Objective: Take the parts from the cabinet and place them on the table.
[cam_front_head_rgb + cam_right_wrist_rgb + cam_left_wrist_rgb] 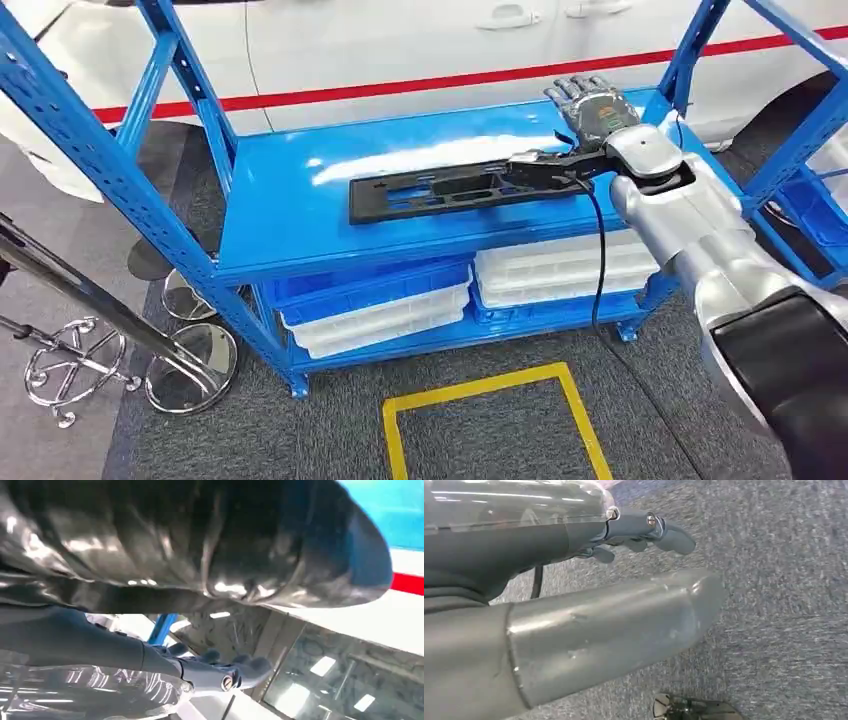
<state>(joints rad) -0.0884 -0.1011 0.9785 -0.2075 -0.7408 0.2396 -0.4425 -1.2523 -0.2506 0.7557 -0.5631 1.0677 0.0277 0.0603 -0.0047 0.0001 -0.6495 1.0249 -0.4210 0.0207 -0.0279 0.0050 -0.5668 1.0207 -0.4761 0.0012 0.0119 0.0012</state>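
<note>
The right hand, fingers spread and holding nothing, rests at the black part's end; lifted there, the part could tip.

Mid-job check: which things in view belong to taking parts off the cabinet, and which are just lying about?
Job:
long black plastic part with cut-outs, lying on the shelf
blue metal cabinet, its top shelf
right hand, at the part's right end; grasp unclear

Lying about:
white and blue stacked trays on the lower shelf
chrome stand
yellow floor marking
</note>
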